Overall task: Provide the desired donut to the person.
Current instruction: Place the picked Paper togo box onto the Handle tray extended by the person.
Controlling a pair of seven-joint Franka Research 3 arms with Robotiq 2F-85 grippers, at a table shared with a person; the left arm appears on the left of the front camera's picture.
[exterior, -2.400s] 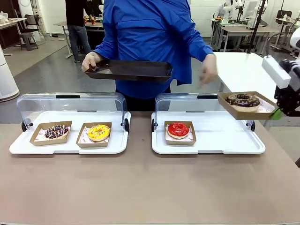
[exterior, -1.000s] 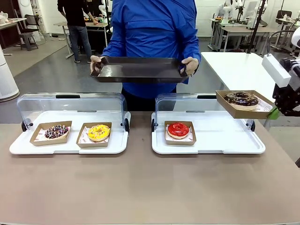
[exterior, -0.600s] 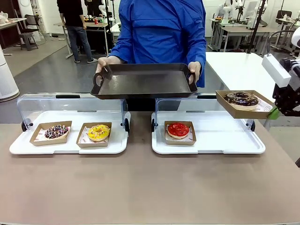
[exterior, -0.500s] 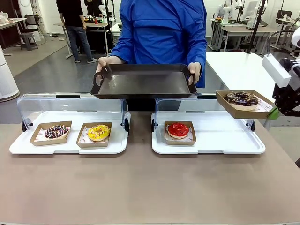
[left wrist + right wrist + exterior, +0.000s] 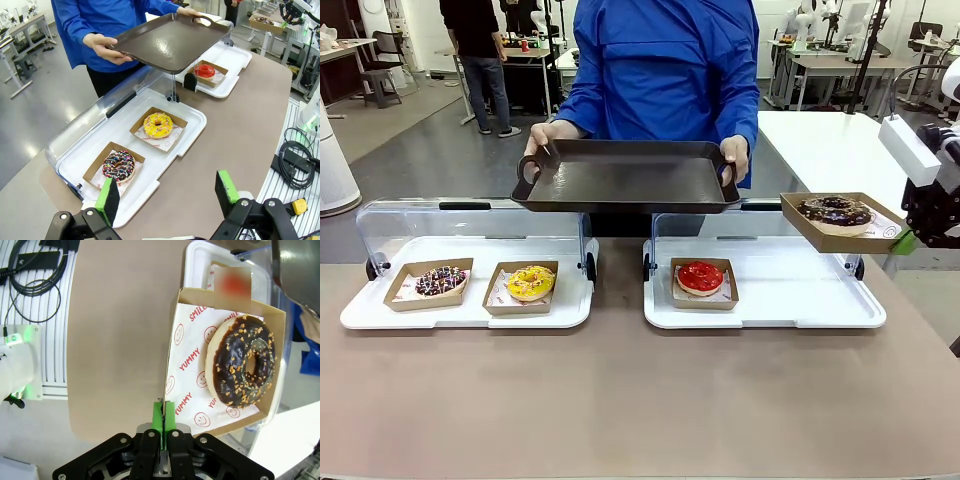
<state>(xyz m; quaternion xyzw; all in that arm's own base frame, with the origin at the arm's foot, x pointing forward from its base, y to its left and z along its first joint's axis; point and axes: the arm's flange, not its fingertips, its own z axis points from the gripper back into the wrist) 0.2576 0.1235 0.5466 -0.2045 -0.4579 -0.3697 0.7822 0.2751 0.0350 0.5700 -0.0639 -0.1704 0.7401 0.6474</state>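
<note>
Tray: brought forward by the person to twelve o'clock, awaiting delivery. Chocolate donut: three o'clock, its box pinched at the rim by right gripper, unmoved; transfer likely next. Left gripper: spread, empty.

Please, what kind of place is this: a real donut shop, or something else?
Probably a lab or workshop staged as a donut counter, not a real shop. The donuts sit in lidded display trays, but behind the person there are plain work tables and office chairs on a bare floor.
</note>
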